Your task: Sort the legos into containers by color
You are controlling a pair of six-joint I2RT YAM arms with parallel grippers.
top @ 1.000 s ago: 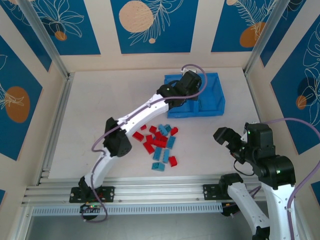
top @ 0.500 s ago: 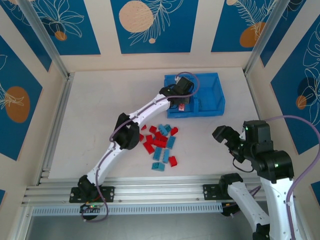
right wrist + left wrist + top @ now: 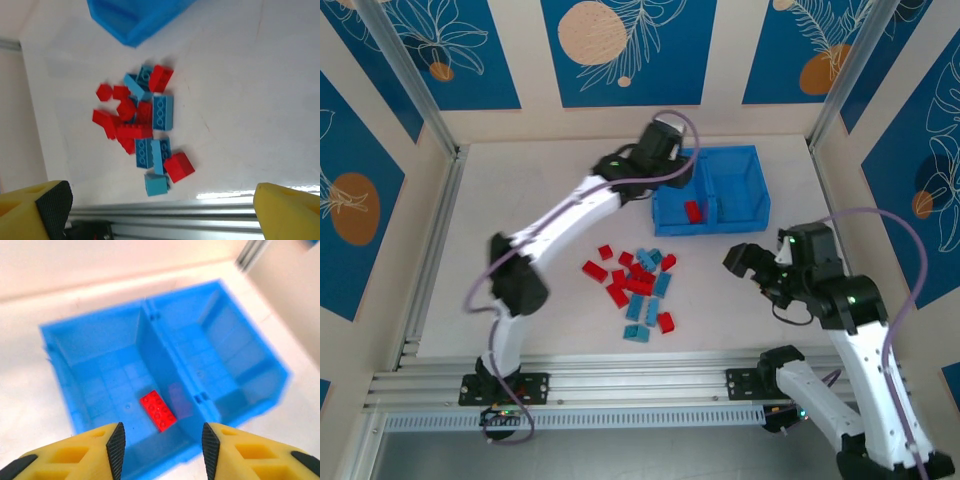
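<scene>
Left tool (image 3: 163,446) now higher, parted (right tool (image 3: 160,210) wide); one red lego (image 3: 158,411) in bin (image 3: 155,347).

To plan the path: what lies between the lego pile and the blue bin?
Nothing: a bare strip of white table separates the lego pile from the bin, seen in the top view.

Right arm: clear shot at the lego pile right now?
Probably yes. The right gripper is open and looks down on the lego pile with bare table between; the left gripper is off over the bin, out of the way.
</scene>
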